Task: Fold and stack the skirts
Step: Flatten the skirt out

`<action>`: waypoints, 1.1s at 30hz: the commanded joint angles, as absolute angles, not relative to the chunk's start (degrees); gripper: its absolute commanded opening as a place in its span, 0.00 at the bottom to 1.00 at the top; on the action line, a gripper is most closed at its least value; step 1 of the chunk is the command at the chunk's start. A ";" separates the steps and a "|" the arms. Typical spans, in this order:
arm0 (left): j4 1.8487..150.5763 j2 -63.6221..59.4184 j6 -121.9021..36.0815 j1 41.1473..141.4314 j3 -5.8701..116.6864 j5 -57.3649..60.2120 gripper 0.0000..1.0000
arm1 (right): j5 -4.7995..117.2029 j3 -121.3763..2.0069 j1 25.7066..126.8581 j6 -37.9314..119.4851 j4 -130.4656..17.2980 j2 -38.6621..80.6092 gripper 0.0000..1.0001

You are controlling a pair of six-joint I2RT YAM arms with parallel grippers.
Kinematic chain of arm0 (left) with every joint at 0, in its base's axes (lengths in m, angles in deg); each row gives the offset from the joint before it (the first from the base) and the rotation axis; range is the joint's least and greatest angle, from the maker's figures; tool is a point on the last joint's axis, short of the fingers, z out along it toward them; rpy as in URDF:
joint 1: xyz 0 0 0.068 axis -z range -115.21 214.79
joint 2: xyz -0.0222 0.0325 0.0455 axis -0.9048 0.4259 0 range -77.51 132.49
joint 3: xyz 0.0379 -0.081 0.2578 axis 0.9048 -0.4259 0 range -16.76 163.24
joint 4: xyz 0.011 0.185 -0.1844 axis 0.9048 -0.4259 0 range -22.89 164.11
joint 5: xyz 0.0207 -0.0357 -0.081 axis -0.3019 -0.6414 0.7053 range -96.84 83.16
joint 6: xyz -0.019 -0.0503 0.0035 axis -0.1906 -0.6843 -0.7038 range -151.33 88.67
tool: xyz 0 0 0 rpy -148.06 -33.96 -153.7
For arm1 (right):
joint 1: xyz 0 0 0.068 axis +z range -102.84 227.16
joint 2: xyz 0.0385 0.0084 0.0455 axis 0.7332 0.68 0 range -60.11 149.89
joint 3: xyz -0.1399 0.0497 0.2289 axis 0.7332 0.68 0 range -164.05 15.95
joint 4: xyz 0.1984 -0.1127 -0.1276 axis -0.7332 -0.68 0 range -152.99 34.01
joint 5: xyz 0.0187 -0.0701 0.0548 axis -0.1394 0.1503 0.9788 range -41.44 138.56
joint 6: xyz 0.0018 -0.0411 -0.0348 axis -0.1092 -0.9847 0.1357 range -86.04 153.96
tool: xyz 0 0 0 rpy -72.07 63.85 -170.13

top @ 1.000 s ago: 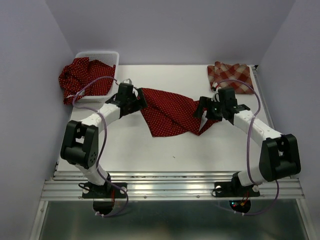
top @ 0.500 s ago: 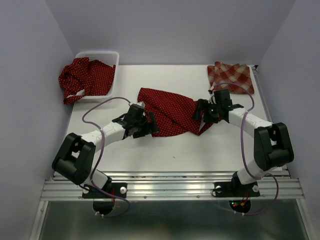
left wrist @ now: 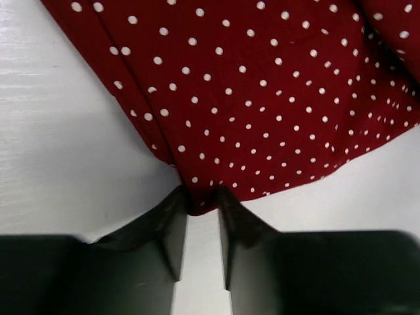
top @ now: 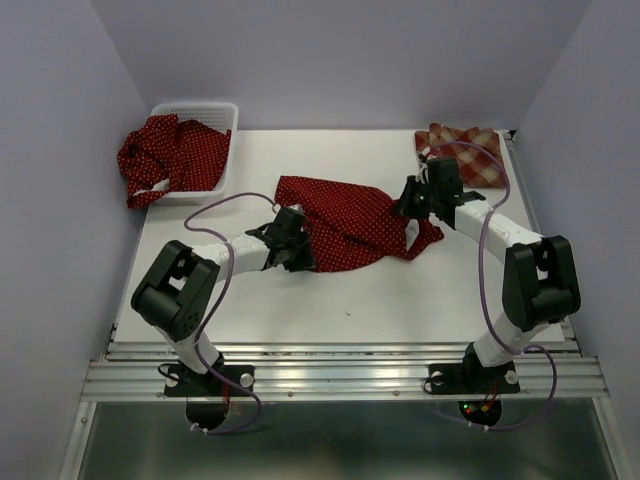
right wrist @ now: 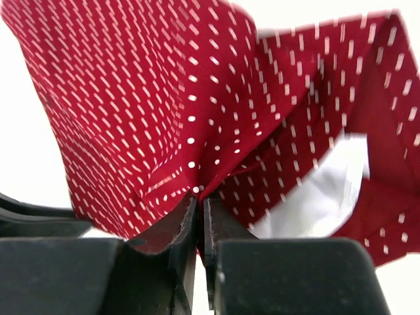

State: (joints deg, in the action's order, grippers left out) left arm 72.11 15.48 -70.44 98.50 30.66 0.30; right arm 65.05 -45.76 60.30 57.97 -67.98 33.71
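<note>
Two claws meet the dark red white-dotted cloth skirt (top: 350, 225) lying mid-way across the white surface (top: 330, 300). The right claw (right wrist: 199, 197) is clamped on a raised fold at its far right corner, while the left claw (left wrist: 202, 197) stands narrow around the near-left hem, though a true pinch is unclear. A purple cable (top: 462, 147) crosses the folded red-and-cream plaid cloth skirt (top: 485, 165) at the far right corner.

The middle skirt (top: 345, 225) lies across the centre of the counter (top: 350, 295). A second skirt (top: 470, 155) sits at the far right corner, apart from it. At the far left corner stands the basket (top: 195, 107), a third skirt (top: 160, 155) heaped in it and spilling over its left side.
</note>
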 commanded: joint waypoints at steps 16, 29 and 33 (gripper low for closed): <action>63.92 14.25 -66.66 98.54 32.90 -10.88 0.00 | 49.77 -94.05 55.86 43.81 -64.77 65.89 0.11; 62.33 14.07 -65.96 98.36 35.01 -10.35 0.00 | 53.16 -81.04 54.19 49.93 -74.62 51.45 1.00; 63.03 14.51 -65.96 98.01 34.48 -9.92 0.00 | 44.35 -61.08 54.19 57.59 -74.88 40.55 1.00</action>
